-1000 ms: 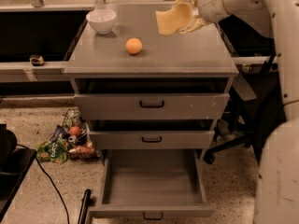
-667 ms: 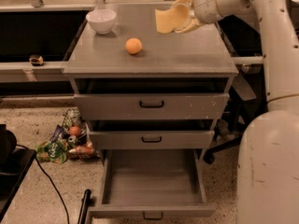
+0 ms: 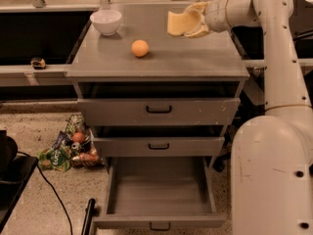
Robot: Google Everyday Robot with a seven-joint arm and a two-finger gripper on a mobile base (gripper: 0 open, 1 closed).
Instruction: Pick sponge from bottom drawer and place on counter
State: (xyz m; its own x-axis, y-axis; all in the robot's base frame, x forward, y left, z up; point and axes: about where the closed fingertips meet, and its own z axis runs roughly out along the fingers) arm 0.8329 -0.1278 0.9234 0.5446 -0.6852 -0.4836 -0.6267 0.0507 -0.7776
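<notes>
As the gripper [image 3: 191, 22] holds the sponge [image 3: 176, 23] aloft, the counter [image 3: 161, 58] lies below.

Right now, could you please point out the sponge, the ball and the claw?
sponge [image 3: 175, 23], camera view, middle of its yellow face.
ball [image 3: 140, 48], camera view, its centre, on the counter [image 3: 161, 65].
claw [image 3: 190, 21], camera view, between its fingertips, opening on the sponge above the counter.

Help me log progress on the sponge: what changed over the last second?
The gripper began opening on the sponge and hardly shifted above the right rear of the counter; nothing was let go. The arm behind it swung left, further into view. The ball, the bowl and the open bottom drawer stayed put.
</notes>
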